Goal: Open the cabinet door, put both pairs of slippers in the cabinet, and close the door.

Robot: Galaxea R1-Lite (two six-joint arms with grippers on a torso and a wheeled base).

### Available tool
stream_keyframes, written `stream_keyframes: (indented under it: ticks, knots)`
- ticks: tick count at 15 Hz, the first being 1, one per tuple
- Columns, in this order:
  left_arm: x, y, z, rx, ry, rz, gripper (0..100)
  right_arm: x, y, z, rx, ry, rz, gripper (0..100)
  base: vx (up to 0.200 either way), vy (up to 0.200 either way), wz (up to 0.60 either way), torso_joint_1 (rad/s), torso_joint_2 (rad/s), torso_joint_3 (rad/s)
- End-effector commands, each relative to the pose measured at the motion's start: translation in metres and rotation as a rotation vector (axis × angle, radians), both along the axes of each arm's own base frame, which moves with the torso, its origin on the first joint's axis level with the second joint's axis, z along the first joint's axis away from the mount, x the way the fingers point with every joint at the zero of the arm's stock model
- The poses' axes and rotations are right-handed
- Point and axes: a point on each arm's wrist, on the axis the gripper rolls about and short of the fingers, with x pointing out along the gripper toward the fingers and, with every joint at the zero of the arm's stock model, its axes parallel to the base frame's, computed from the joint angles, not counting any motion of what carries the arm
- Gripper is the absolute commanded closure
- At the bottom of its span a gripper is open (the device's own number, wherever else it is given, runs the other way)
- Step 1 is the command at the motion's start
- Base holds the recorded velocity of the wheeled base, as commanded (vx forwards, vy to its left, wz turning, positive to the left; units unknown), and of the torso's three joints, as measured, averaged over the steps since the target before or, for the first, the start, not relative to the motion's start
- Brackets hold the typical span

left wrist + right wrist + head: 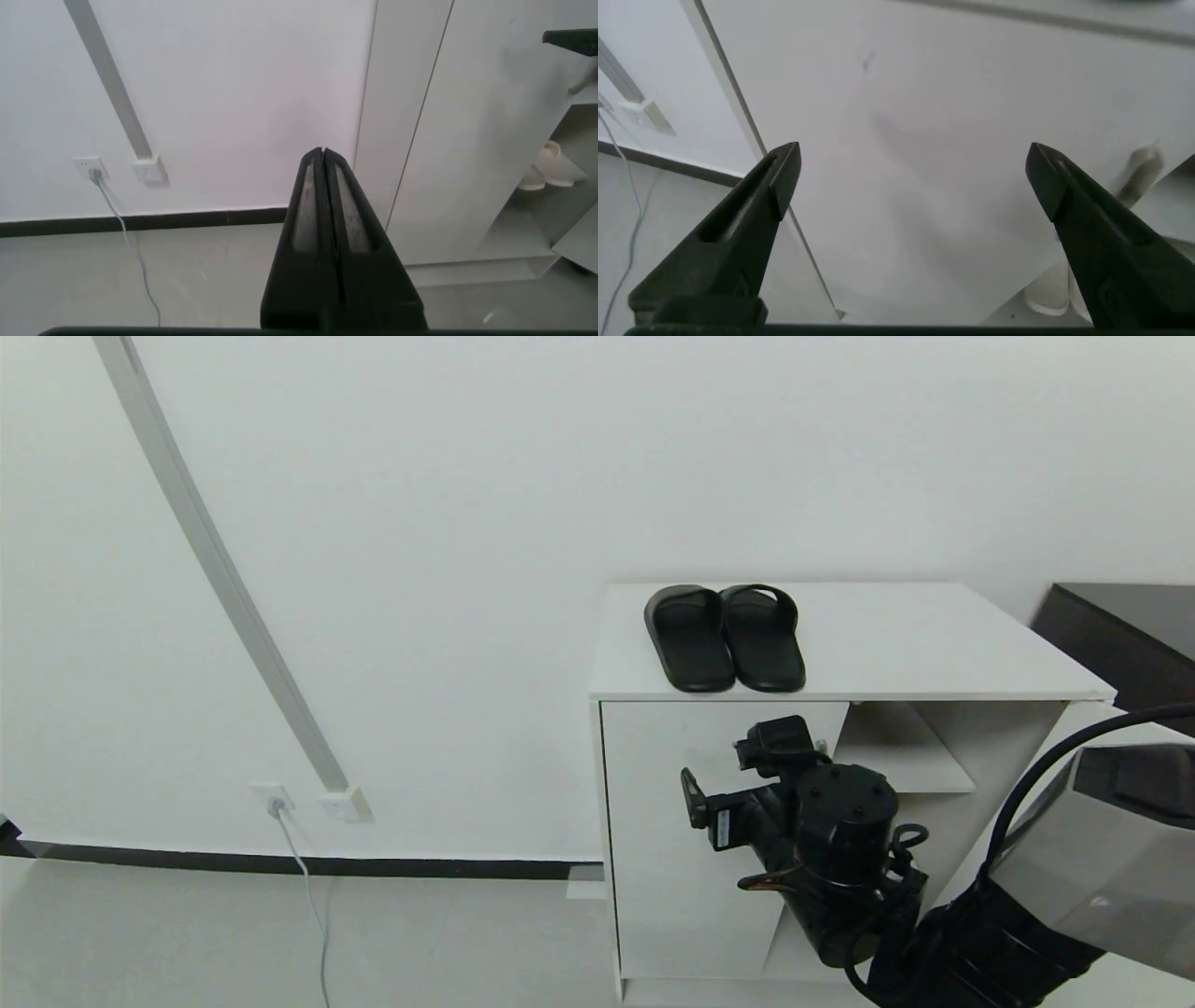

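In your head view, the black slippers (724, 637) lie side by side on top of the white cabinet (934, 644), near its front edge. In your left wrist view, the left end effector (322, 154) is pressed together, and pale slippers (547, 166) sit inside the cabinet. In your right wrist view, the right end effector (910, 163) is wide apart, facing the cabinet's white front.
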Motion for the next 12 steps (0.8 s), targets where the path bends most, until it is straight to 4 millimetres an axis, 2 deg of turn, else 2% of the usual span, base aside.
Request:
stream_keyframes:
  ticks: [1, 9, 12]
  knots:
    - [0.000, 0.000, 0.000, -0.001, -0.001, 0.001, 100, 0.000, 0.000, 0.000, 0.000, 0.000, 0.001, 0, 0.000, 0.000, 0.00, 0.217, -0.54, -0.315]
    - [0.000, 0.000, 0.000, 0.000, 0.001, 0.001, 100, 0.002, -0.001, -0.001, 0.004, -0.005, -0.004, 0, 0.000, 0.000, 0.00, 0.248, -0.57, -0.320]
    - [0.000, 0.000, 0.000, -0.001, 0.002, -0.001, 100, 0.010, -0.006, -0.004, -0.016, -0.021, -0.031, 0, 0.000, 0.000, 0.00, 0.046, -0.10, -0.052]
